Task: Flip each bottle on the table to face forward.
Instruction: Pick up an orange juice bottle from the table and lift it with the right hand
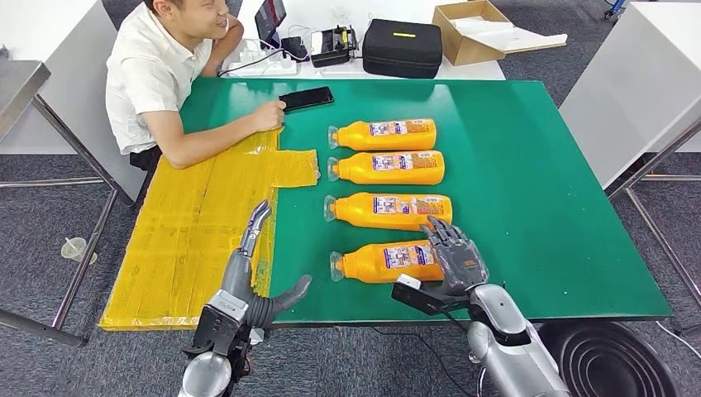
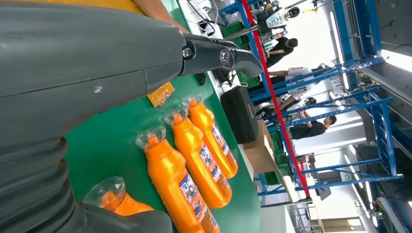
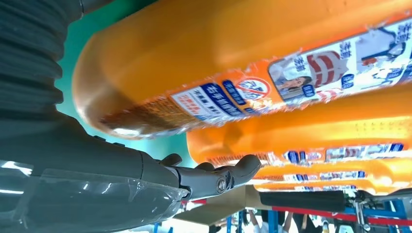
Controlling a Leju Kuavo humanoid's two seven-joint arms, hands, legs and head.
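Four orange bottles (image 1: pixel 388 169) lie on the green surface (image 1: pixel 529 207); the right robot hand (image 1: pixel 456 255) reaches open over the nearest bottle (image 1: pixel 384 261), ready to roll it label-forward, while the left robot hand (image 1: pixel 252 265) waits unclenched nearby.

I see four orange bottles (image 1: pixel 388 207) with clear caps and blue-white-red printed labels on a green table (image 1: pixel 529 190). At nine o'clock lies a yellow taped patch (image 1: pixel 190 231). A black phone (image 1: pixel 306 98) sits at twelve. The person's shirt (image 1: pixel 149 70) is white. My hands are grey.
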